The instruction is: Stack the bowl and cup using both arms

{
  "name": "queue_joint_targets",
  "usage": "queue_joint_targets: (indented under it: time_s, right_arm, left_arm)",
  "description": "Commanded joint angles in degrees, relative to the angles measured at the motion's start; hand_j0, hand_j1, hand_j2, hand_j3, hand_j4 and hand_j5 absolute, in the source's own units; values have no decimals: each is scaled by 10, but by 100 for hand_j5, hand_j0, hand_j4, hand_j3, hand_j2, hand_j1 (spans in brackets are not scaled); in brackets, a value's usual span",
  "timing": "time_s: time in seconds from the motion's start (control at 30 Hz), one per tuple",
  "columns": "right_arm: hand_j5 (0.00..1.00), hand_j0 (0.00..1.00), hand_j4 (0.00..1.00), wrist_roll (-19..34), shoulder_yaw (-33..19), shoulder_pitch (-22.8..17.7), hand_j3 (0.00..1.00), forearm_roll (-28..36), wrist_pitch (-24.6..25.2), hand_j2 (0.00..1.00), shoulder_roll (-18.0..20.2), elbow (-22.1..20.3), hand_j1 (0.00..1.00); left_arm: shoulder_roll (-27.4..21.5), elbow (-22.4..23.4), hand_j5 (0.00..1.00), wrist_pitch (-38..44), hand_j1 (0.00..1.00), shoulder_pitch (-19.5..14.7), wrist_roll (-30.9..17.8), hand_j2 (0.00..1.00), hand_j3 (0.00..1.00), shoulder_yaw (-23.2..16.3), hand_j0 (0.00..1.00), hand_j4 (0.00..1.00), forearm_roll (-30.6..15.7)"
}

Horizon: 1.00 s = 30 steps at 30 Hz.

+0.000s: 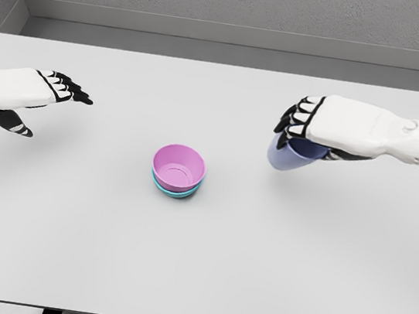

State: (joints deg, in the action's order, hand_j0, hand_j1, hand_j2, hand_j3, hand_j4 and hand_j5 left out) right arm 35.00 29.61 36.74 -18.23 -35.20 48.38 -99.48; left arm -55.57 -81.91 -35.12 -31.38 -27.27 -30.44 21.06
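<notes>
The cup (pixel 294 158), a pale lilac tumbler, is held up off the table, tilted, on the right side of the view, and it is gripped from above by the right hand (pixel 311 130) with fingers curled over its rim and upper wall. It is judged to be light and stiff, a smooth plastic shell that could slip if squeezed too softly, so a hold around the rim is thought best, the base kept free for setting down. At the middle of the table (pixel 193 272) a pink bowl (pixel 178 166) is seen nested in a teal bowl (pixel 167 189), open side up, well apart from the cup. Far over on the left, the left hand (pixel 42 94) hangs above the table, fingers stretched out, nothing held
</notes>
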Motion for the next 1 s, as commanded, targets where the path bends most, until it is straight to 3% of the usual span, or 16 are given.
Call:
queue_joint_targets:
  time_s: [0.0,0.97]
  right_arm:
    - [61,61,61,0,2,0,61,4,2,61,-11,0,61]
    - [61,61,61,0,40,42,61,4,2,61,-84,0,61]
  left_arm:
    - [-1,0,100,1,100,0,0,100,100,0,100,100,-3]
    - [-2,0,100,1,100,0,-1,100,100,0,100,100,-2]
